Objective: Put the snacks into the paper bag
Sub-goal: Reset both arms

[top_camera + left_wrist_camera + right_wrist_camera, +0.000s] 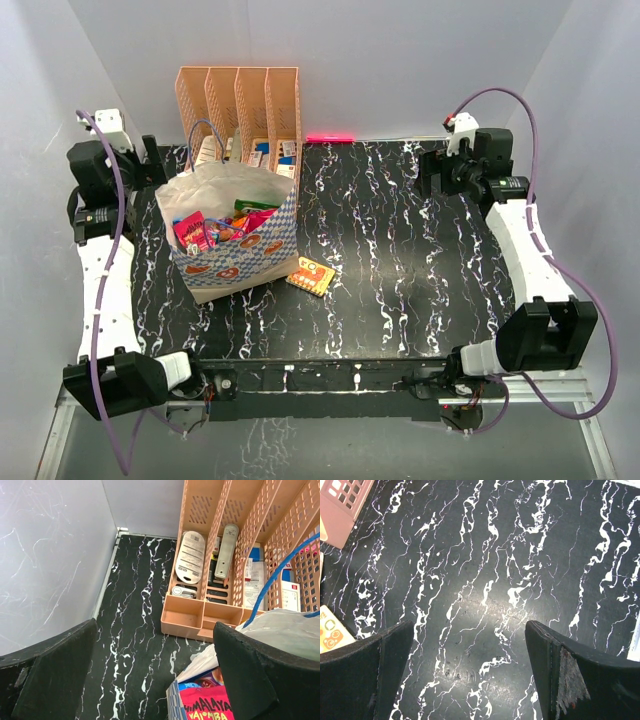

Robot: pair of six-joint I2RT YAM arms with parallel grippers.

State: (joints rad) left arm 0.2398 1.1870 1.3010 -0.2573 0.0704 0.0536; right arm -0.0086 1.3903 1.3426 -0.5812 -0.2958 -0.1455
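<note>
Beside the paper bag (238, 262), orange snack (311, 275) (diagonal)

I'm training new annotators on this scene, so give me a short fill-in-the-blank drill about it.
One orange packet lies on the ___, outside the paper bag.
The peach file rack stands ___ the bag.
The left gripper and right gripper both stand ___.
Missing: table; behind; open.

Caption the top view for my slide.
Paper bag full of snacks; one orange packet lies outside on the marble table.
</note>
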